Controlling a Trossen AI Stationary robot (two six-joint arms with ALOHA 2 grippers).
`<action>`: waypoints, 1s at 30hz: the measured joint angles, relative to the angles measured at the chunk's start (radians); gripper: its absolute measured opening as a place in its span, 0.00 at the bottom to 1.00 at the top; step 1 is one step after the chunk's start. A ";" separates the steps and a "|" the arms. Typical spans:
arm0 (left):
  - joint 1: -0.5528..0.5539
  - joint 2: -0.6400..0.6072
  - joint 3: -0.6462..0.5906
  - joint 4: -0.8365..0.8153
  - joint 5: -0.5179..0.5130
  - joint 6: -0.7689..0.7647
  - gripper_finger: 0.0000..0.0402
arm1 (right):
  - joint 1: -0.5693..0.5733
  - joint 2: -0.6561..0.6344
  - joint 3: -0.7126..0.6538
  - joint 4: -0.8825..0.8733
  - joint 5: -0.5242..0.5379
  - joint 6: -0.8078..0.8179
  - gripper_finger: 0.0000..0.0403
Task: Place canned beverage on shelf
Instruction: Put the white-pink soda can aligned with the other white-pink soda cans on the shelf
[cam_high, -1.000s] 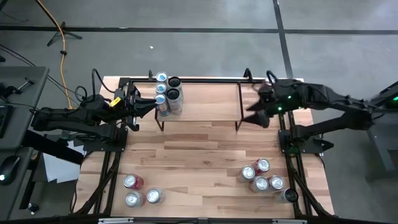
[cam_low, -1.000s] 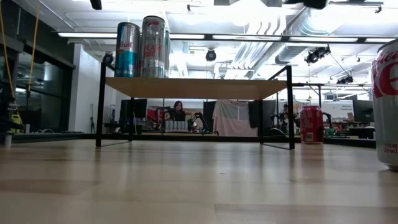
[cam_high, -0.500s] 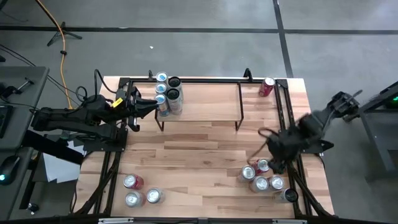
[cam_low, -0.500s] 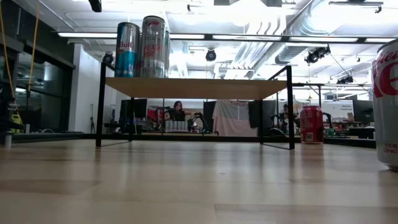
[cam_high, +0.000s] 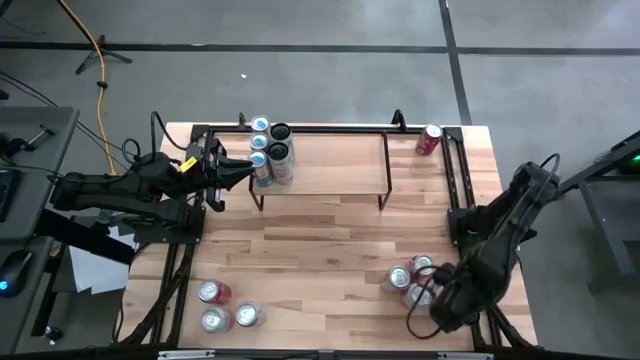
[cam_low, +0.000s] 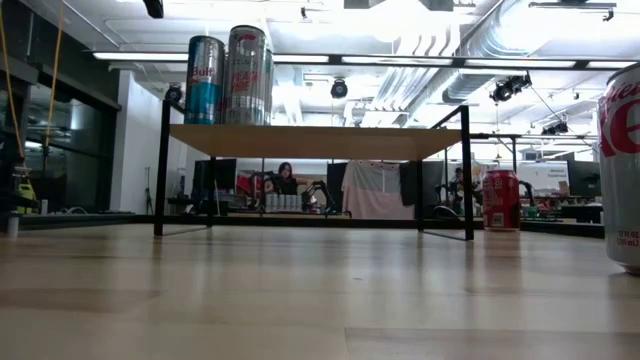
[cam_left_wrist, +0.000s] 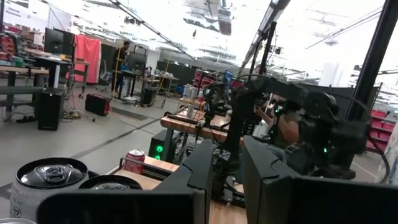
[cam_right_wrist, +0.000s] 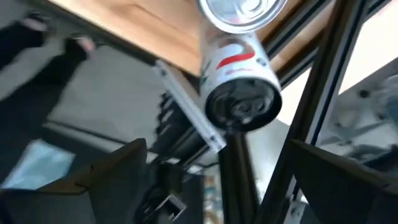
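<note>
The shelf (cam_high: 320, 165) stands at the table's far side and carries several cans (cam_high: 270, 150) at its left end; the low view shows them on its top (cam_low: 228, 75). My left gripper (cam_high: 247, 173) is shut and hovers beside those cans, level with their tops (cam_left_wrist: 50, 177), touching nothing. My right gripper (cam_high: 425, 305) is open and tips down over the near-right cluster of cans (cam_high: 405, 280). Its wrist view looks past both fingers at a red-and-white can (cam_right_wrist: 239, 81) standing upright by the table edge, clear of the fingers.
A red can (cam_high: 430, 140) stands upright on the table right of the shelf, also seen in the low view (cam_low: 500, 200). Three cans (cam_high: 225, 308) stand at the near left. The black frame rails (cam_high: 465, 230) run along the table's right side.
My right gripper has swung from beside the shelf's right end toward the table's near edge and down, tipping to point downward and rolling, and now hangs over the near-right cans. It has stayed open. The cans have not moved.
</note>
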 joint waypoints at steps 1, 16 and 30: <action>0.000 0.000 0.000 0.000 0.000 0.000 0.07 | 0.004 0.017 0.000 -0.009 0.000 -0.016 0.93; 0.000 -0.002 0.000 0.015 0.000 0.000 0.07 | 0.013 0.143 0.000 -0.098 -0.067 -0.145 0.93; 0.000 -0.002 0.000 0.015 0.000 0.000 0.07 | 0.018 0.192 0.000 -0.097 -0.083 -0.170 0.93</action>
